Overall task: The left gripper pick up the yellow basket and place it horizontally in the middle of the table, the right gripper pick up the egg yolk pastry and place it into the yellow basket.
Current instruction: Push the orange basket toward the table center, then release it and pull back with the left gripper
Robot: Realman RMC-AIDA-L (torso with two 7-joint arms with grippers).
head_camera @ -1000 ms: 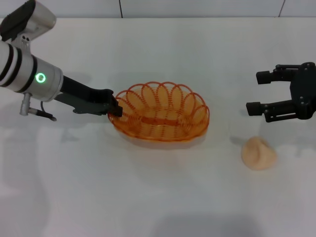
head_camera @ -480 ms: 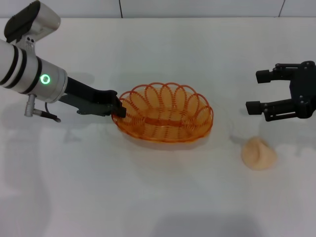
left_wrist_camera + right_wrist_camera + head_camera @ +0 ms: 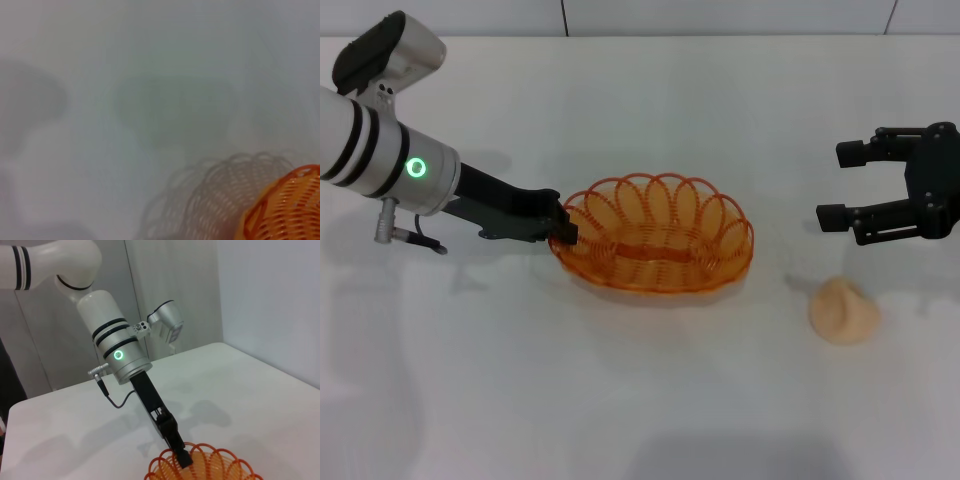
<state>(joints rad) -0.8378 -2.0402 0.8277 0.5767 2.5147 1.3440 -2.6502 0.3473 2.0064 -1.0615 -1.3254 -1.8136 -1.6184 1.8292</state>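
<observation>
My left gripper (image 3: 563,233) is gripping the left end of the yellow basket (image 3: 655,247), its fingers clamped on the looped wire rim. The basket is lying lengthwise across the middle of the table (image 3: 620,400), open side up. In the left wrist view, 1 corner of the basket (image 3: 287,207) is showing, with its scalloped shadow falling on the white surface beside it. Whether the base is touching the table or hanging just above it, I cannot tell.

My right gripper (image 3: 845,185) is hovering over the right side of the table with its 2 fingers spread wide, holding nothing. The egg yolk pastry (image 3: 842,310) is sitting on the table just in front of that gripper, well apart from the basket and to its right.

The tabletop is showing as plain, white and flat, carrying soft grey shadows of both arms. Beyond its far edge, pale wall panels (image 3: 720,15) divided by dark seams are standing. The right wrist view is showing my left arm (image 3: 117,347), green indicator ring lit, reaching down to the basket rim (image 3: 202,465), with grey panelled walls behind.
</observation>
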